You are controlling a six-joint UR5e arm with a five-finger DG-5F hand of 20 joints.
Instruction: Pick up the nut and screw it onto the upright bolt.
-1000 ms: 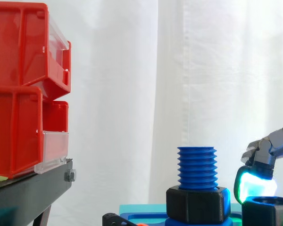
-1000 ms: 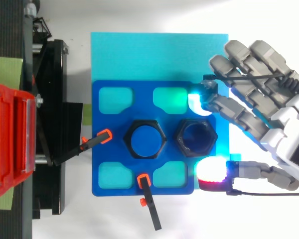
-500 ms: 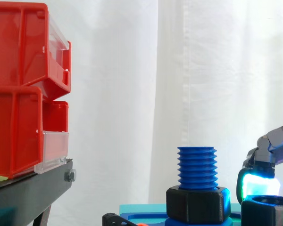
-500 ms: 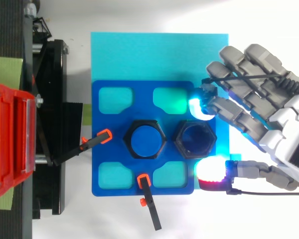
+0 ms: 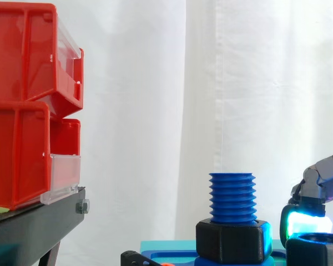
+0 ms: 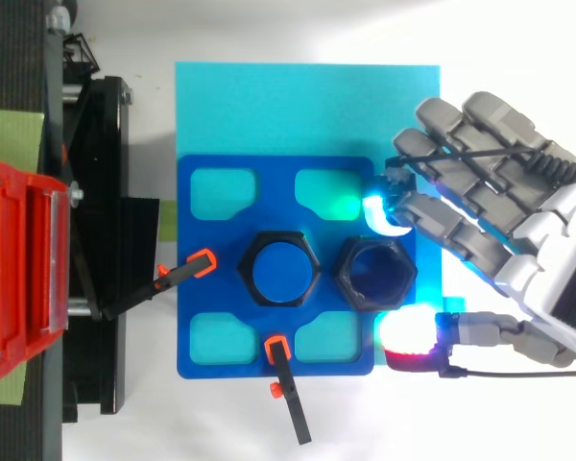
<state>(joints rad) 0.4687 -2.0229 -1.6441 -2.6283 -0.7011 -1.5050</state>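
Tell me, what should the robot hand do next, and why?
Probably squeeze its pads together onto the nut. The nut sits on the plate beside the bolt, not lifted. The robot hand has one glowing pad on each side of the nut, so a pinch looks like the step before lifting.

At the right of the top view, the hand (image 6: 504, 197) has grey, blocky, segmented fingers joined to a white housing. One fingertip pad (image 6: 410, 334) glows red and another cyan-white. At the lower right of the side view, a cyan pad sits under grey links.
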